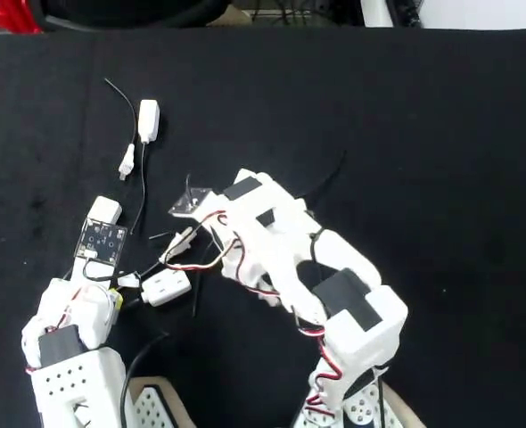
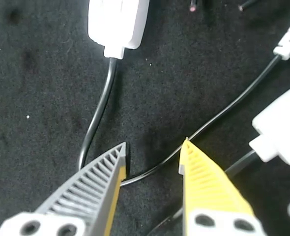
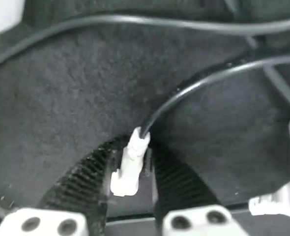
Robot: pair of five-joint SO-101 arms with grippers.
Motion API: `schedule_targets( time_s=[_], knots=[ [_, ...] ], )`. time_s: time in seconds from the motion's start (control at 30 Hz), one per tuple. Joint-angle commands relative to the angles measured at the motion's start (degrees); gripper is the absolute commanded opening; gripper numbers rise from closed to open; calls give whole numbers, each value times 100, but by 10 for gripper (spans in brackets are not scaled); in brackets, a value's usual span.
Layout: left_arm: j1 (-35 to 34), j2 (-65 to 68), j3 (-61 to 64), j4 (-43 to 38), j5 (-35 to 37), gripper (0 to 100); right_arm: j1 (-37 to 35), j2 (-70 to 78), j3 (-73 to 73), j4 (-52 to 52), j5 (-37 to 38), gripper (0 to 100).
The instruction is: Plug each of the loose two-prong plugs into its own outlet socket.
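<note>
Right pincer (image 3: pixel 132 150) clamped tight on small white plug (image 3: pixel 127 172), just above the counter (image 1: pixel 423 134). Left pincer (image 2: pixel 154 147) partly open, empty, straddling a black cable (image 2: pixel 218 117).

Advice: square the prongs to the nearest socket block (image 1: pixel 165 287), push straight, and brace the block with the left.

Count: two arms. Three white blocks, I judge. Three small plugs, two lying loose (image 1: pixel 127 162).

Left gripper (image 2: pixel 154 147), jaws parted, sits just beside the white outlet block (image 1: pixel 167 287) — right gripper (image 3: pixel 133 147), its arm bent over, pinches a small plug (image 3: pixel 127 172) near that block.
</note>
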Motion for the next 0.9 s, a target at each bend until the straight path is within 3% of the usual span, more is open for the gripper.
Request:
schedule_targets(
  time_s=[0.0, 0.2, 0.53, 0.67, 0.73, 0.87],
  knots=[
    [-31, -53, -13, -114, -53, 177, -53, -22, -268, 185, -9, 12],
    [-13, -53, -13, -114, -53, 177, 79, -400, -690, 659, -9, 11],
    [-4, -53, -4, -114, -53, 177, -413, -3002, -752, 1020, 0, 11],
    [-31, -53, -57, -229, 158, 177, -695, -3644, -497, 246, -396, 11],
    [-57, -53, -66, -334, 527, 177, -712, -3837, -171, -510, -580, 11],
    [110, -53, -163, -299, 580, 177, -695, -3987, 620, -2338, -642, 11]
  ],
)
